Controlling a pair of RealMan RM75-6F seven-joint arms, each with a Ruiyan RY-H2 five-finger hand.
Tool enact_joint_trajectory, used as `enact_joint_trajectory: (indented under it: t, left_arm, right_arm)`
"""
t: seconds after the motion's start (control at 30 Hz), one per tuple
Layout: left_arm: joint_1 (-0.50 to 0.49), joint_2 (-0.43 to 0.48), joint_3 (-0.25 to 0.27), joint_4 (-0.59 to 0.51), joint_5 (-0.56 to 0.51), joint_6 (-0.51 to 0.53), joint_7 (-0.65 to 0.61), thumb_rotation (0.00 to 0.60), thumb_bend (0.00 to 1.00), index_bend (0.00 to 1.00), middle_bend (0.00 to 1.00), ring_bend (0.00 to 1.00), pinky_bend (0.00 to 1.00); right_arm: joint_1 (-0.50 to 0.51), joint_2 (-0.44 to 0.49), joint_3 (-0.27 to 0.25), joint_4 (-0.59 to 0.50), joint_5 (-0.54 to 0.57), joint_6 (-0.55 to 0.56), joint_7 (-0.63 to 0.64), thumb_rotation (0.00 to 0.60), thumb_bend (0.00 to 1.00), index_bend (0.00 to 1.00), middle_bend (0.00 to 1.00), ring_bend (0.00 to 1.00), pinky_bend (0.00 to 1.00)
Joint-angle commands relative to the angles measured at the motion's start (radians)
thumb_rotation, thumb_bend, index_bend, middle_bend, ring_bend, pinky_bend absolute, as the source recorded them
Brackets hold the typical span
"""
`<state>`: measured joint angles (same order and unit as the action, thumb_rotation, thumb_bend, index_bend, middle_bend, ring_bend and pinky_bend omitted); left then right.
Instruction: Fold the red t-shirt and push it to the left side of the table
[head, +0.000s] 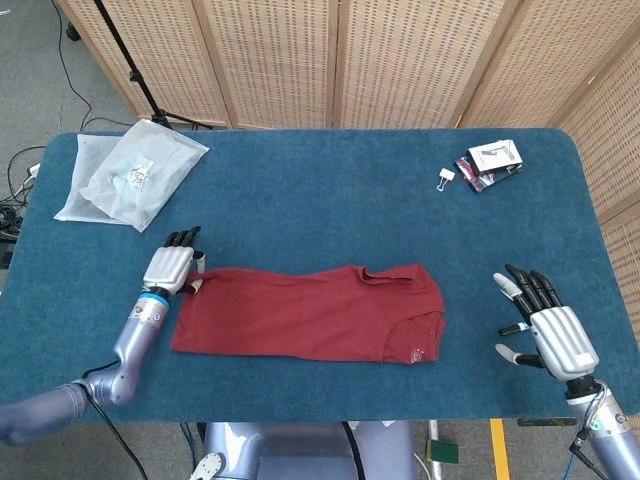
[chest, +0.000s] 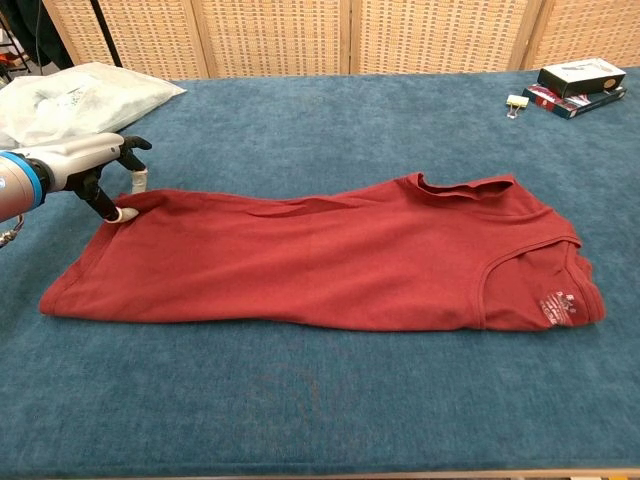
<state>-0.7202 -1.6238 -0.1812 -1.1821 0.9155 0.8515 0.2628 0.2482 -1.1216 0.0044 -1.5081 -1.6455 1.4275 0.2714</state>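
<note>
The red t-shirt (head: 310, 313) lies flat on the blue table (head: 330, 200), folded into a long band, collar end to the right (chest: 470, 185). My left hand (head: 170, 265) is at the shirt's far left corner. In the chest view the left hand (chest: 85, 160) pinches that corner between thumb and a fingertip (chest: 125, 213), and the cloth there is slightly bunched. My right hand (head: 545, 318) hovers over bare table to the right of the shirt, fingers spread, holding nothing. The chest view does not show it.
A clear plastic bag (head: 130, 175) lies at the back left corner, also in the chest view (chest: 70, 90). A small box (head: 492, 160) and a binder clip (head: 445, 178) lie at the back right. Bare blue cloth lies left of the shirt.
</note>
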Motion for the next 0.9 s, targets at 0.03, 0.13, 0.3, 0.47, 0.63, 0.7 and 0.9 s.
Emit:
enact_joint_trajectory:
  t: [0.03,0.13,0.3,0.47,0.63,0.7,0.9]
  left_arm:
    - [0.001,-0.002,-0.002,0.002,0.002,0.001,-0.002,0.6,0.5,0.68,0.0,0.0,0.0]
    - [0.001,-0.004,-0.005,0.003,0.002,0.004,-0.001,0.6,0.55,0.7,0.0,0.0,0.0]
    - [0.004,0.006,-0.008,-0.002,-0.005,0.008,0.008,0.6,0.58,0.72,0.0,0.0,0.0]
    - [0.011,0.041,-0.008,-0.018,-0.018,0.013,0.029,0.6,0.59,0.73,0.0,0.0,0.0]
    - [0.015,0.09,-0.01,-0.036,-0.052,0.012,0.066,0.6,0.6,0.73,0.0,0.0,0.0]
    - [0.016,0.114,-0.013,-0.038,-0.07,0.013,0.083,0.6,0.6,0.73,0.0,0.0,0.0]
    - [0.019,0.17,-0.012,-0.02,-0.124,-0.004,0.121,0.6,0.6,0.73,0.0,0.0,0.0]
  right_arm:
    - [0.0,0.001,0.0,0.0,-0.002,0.001,0.002,0.6,0.0,0.0,0.0,0.0,0.0]
    - [-0.001,0.001,0.0,0.0,-0.003,0.001,0.003,0.6,0.0,0.0,0.0,0.0,0.0]
    - [0.0,0.002,0.0,0.0,-0.003,-0.002,0.004,0.6,0.0,0.0,0.0,0.0,0.0]
    - [0.0,0.001,0.0,0.0,-0.005,-0.004,0.003,0.6,0.0,0.0,0.0,0.0,0.0]
    - [0.009,0.01,0.013,-0.02,0.006,-0.01,0.008,0.6,0.0,0.0,0.0,0.0,0.0]
    - [-0.021,-0.055,-0.014,0.061,-0.011,0.017,-0.002,0.6,0.0,0.0,0.0,0.0,0.0]
    - [-0.006,-0.015,-0.008,0.016,-0.016,0.003,0.001,0.6,0.0,0.0,0.0,0.0,0.0]
